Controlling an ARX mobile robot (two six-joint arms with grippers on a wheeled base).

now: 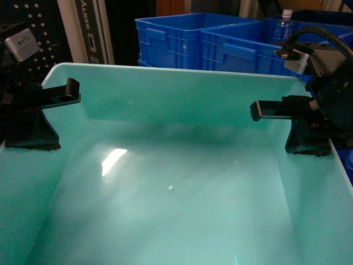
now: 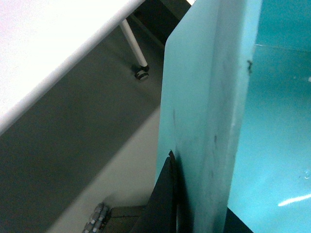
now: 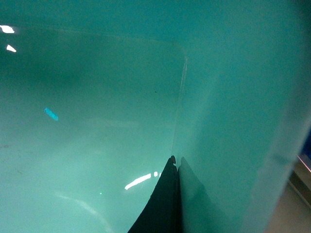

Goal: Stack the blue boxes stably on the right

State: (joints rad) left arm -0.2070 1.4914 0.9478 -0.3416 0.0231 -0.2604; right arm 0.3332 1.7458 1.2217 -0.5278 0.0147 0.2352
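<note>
Turquoise box (image 1: 182, 182) fills frame centre, long axis left-right, held up between both arms: left gripper (image 1: 41, 118) clamped on left wall, right gripper (image 1: 300, 124) clamped on right wall.

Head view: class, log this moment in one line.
left pincer: clamps tub's left wall | right pincer: clamps right wall | turquoise tub: held, empty

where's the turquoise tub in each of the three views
Head: turquoise tub fills most of the frame, left pincer and right pincer clamped on its side walls.
Left wrist: its wall and rim run down the right half.
Right wrist: its inside fills the frame.
Shared landmark: the tub's plain pale inner floor.
</note>
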